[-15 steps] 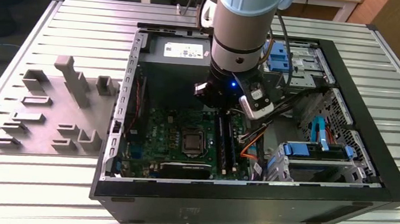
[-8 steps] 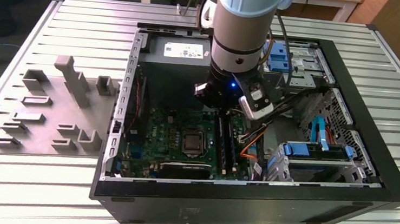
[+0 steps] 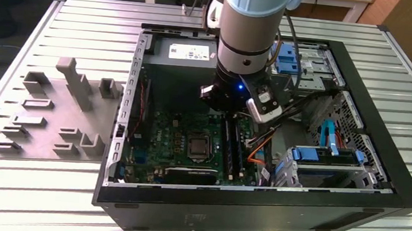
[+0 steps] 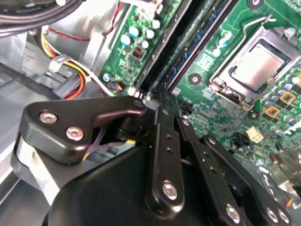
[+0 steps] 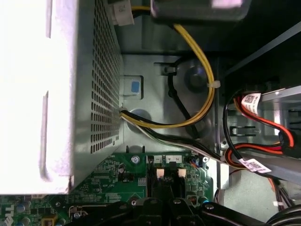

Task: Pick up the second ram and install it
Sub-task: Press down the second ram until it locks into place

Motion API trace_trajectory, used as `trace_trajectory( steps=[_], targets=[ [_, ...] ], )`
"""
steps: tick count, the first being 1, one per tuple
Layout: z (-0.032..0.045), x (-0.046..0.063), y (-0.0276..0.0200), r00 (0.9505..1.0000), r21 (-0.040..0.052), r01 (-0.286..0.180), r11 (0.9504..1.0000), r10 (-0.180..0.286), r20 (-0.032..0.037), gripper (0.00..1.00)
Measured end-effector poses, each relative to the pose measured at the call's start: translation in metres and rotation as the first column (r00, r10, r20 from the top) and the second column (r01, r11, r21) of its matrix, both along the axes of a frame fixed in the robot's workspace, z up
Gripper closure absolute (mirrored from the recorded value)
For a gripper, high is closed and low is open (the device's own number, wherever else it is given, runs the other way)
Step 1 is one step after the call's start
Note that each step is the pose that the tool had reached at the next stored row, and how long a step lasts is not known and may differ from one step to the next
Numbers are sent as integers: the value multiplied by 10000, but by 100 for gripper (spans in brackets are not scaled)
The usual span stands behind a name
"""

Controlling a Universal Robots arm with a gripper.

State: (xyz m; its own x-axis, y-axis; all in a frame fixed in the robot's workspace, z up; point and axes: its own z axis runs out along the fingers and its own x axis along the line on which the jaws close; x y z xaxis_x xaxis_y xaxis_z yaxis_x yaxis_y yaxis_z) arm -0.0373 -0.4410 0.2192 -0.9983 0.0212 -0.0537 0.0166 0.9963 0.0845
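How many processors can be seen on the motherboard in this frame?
1. The processor sits in its socket in the middle of the motherboard, left of the memory slots in the exterior view. The arm hides part of the board.

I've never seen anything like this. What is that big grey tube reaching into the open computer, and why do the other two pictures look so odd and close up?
The grey tube is a robot arm. At its tip sits a black pincer, lowered into an open computer case that lies on a slatted metal table.

The exterior view comes from a camera standing off the arm. Both wrist views come from cameras riding on the arm, hence the close-ups.

Inside the case you see the green motherboard, with its silver processor and long black memory slots. The pincer's tip sits right over those slots. I cannot tell whether it grips a memory stick.

Beside the case lies a grey plastic fixture with upright blocks.
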Motion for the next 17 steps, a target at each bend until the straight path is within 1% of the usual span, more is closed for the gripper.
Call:
trace_trajectory(
  steps=[2,6,7,14,16,17],
  targets=[
    [74,-2,-4,10000,-31,0,10000,0,-12,89],
    [191,-2,-4,10000,-29,0,10000,0,-11,89],
    [201,-1,-4,10000,-30,0,10000,0,-11,89],
    [203,-2,-5,10000,-30,-1,10000,1,-11,89],
    [204,-1,-21,10000,-35,-2,10000,2,-12,89],
    [203,-1,-37,10000,-34,-1,10000,1,-12,89]
  ],
)
